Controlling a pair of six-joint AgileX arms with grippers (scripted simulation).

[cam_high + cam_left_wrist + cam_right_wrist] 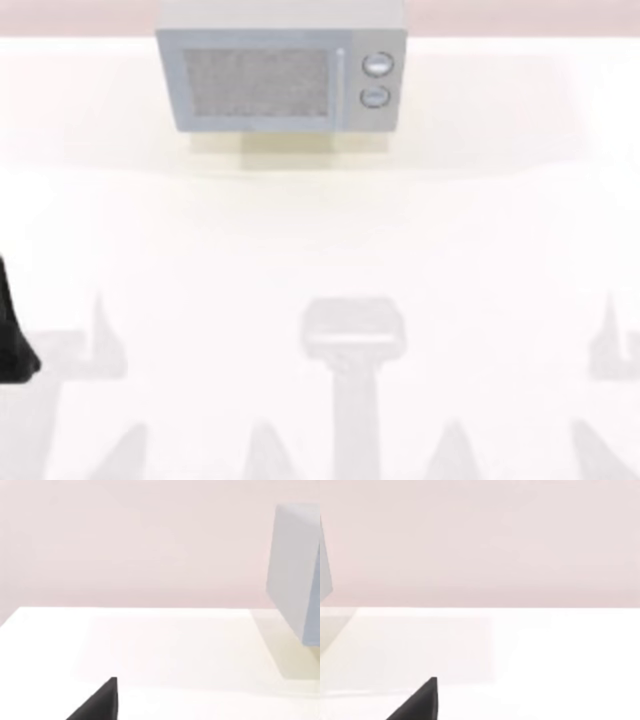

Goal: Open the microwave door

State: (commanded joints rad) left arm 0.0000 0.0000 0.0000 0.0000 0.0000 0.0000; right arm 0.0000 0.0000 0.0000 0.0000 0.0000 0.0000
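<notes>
Black bit of the left arm (12, 340) pokes in at the tabletop's (320, 260) near left edge. Only one dark finger (102, 702) shows in each wrist view, so I can't tell either end effector's state. Way at the far edge, a bit left of centre, sits the microwave (282, 68), microwave door (258, 82) flush shut, two knobs (377, 65) on its right.

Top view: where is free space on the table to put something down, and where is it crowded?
The table is bare from the microwave at its far edge down to the near edge, across its full width. The only occupied spots are the microwave's footprint and the near left edge, where the left arm sits parked. The microwave door is shut, so keep the strip before it free.
</notes>
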